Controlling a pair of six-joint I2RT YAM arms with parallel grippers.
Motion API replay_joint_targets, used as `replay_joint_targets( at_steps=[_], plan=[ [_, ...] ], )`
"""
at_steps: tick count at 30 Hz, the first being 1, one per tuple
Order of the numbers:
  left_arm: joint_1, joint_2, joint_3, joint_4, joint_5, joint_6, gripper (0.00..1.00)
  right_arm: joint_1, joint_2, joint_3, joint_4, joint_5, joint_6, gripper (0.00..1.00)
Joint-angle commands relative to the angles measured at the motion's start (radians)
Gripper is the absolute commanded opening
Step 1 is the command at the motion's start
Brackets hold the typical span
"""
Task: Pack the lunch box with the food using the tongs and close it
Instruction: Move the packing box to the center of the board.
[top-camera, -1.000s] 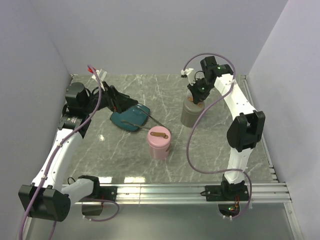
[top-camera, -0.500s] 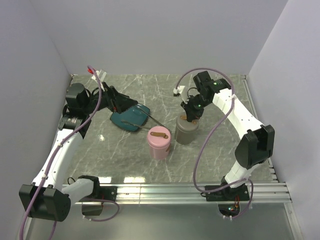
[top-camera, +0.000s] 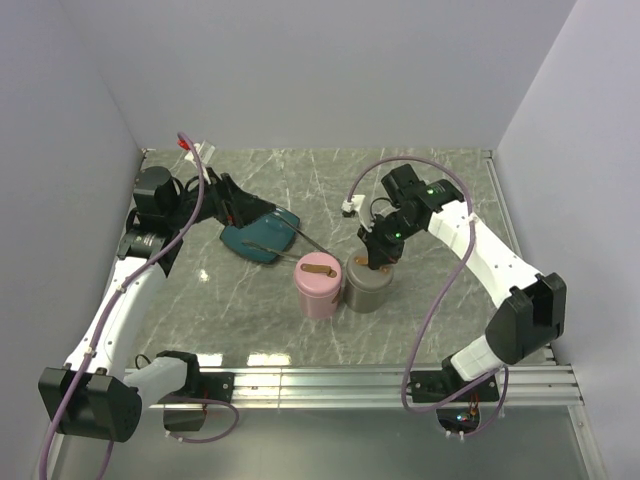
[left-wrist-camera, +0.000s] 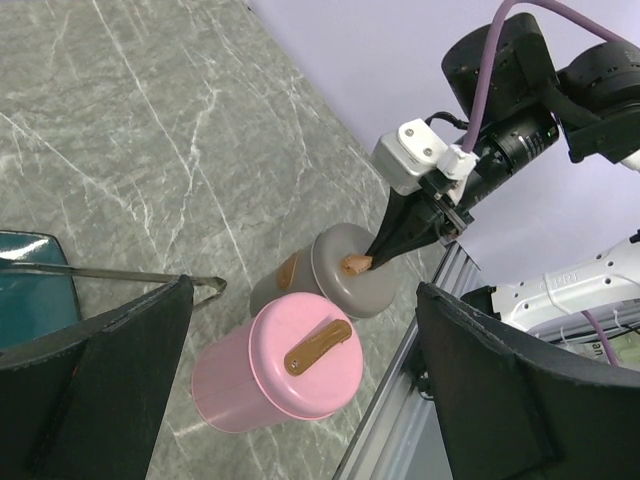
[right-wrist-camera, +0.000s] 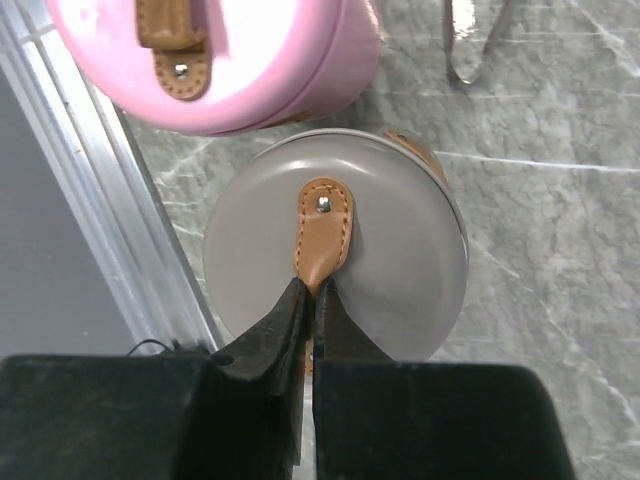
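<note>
The right pincer (right-wrist-camera: 308, 290) is pinched shut on the brown leather tab (right-wrist-camera: 322, 235) atop the grey lunch container (right-wrist-camera: 400, 270). That looks like the one handle it has, good for shifting the pot or lifting its lid. The container stands on the marble surface (top-camera: 430, 200) hard up against the pink lunch container (top-camera: 318, 285), whose lid is on; I'd guess the two are being kept together near the middle so both arms can reach. Over on the left, the tongs (top-camera: 295, 236) lie across the teal plate (top-camera: 255, 240) with their joined end poking toward the pink pot, nobody holding them. The left pincer (top-camera: 235, 205) hovers by the plate, spread wide and empty, likely ready for the tongs. I can't make out the food from here.
</note>
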Motion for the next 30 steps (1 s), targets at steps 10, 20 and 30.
replay_joint_targets(
  at_steps=[10,20,30],
  plan=[
    [0.003,-0.005,0.034,0.01,0.011,0.025,0.99,0.071,0.029,-0.176,-0.141,0.042,0.065,0.0],
    [0.003,-0.012,0.03,0.01,0.009,0.026,0.99,0.071,0.037,-0.139,-0.139,0.064,0.083,0.24],
    [0.003,-0.003,0.04,-0.008,0.02,0.037,0.99,0.072,0.003,-0.067,-0.163,0.067,0.105,0.37]
  ],
)
